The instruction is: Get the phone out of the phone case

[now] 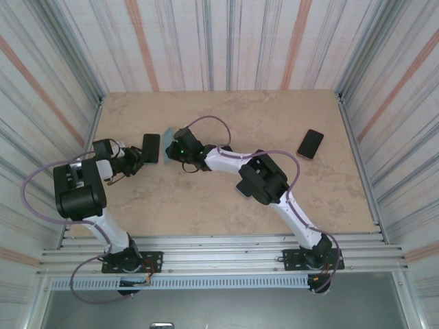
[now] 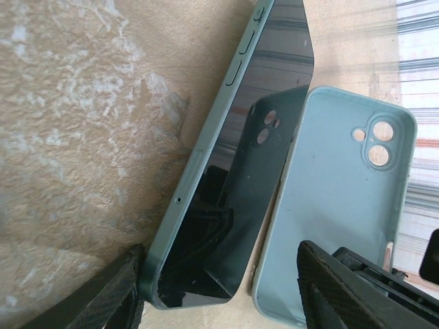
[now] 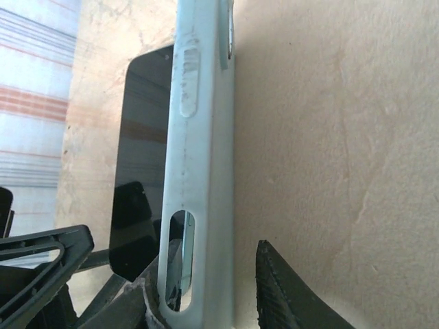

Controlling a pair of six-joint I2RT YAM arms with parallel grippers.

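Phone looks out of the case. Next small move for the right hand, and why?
Probably open the right hand wider and back off: the empty case stands on edge between its fingers, the phone beside it, so separation looks done.

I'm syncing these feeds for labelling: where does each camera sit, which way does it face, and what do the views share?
Top external: above and behind the arms, looking down on the table; left gripper and right gripper show.
Left wrist: low, looking past its fingers at the phone and the empty phone case.
Right wrist: low, facing the phone case edge-on, phone behind it; its own fingers frame it.
Shared: all three see phone and phone case.
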